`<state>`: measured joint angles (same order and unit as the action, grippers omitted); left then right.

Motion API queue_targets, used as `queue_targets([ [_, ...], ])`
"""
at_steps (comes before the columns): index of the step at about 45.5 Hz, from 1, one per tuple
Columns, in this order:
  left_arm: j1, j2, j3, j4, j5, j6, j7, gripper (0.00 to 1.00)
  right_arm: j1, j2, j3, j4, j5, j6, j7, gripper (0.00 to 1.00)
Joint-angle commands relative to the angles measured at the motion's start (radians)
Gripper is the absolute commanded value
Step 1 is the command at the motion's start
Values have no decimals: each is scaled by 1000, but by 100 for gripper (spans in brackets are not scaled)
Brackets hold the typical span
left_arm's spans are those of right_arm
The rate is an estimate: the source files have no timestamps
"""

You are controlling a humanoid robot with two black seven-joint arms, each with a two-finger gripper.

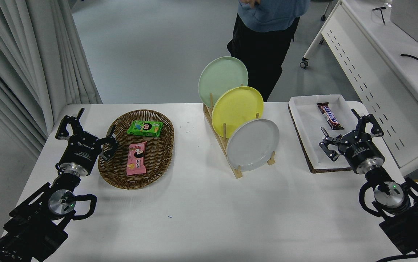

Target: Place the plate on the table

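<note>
1. Grey plate upright in front slot of wooden rack, table centre.
2. Right gripper at 3 o'clock, fingers spread, empty.
3. Step: approach. Next: pinch rim, lift clear.

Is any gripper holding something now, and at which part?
Nothing is held. The left gripper and right gripper are open; the grey plate stands in the rack.

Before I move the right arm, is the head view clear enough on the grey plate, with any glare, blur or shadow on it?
Head view: the grey plate in the wooden rack is sharp and evenly lit, no glare; only a soft shadow lies on the table beside it. The right gripper is also in focus.
</note>
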<state>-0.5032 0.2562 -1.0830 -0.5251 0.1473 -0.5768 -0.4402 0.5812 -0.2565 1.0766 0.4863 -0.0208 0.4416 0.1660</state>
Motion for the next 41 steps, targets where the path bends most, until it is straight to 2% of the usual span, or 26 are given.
queue_targets([
  [1, 0, 0, 0, -1, 0, 0, 0, 100, 0, 3, -1, 0, -1, -3, 1, 99],
  [41, 0, 0, 0, 0, 0, 0, 0, 100, -1, 2, 0, -15, 1, -4, 1, 99],
])
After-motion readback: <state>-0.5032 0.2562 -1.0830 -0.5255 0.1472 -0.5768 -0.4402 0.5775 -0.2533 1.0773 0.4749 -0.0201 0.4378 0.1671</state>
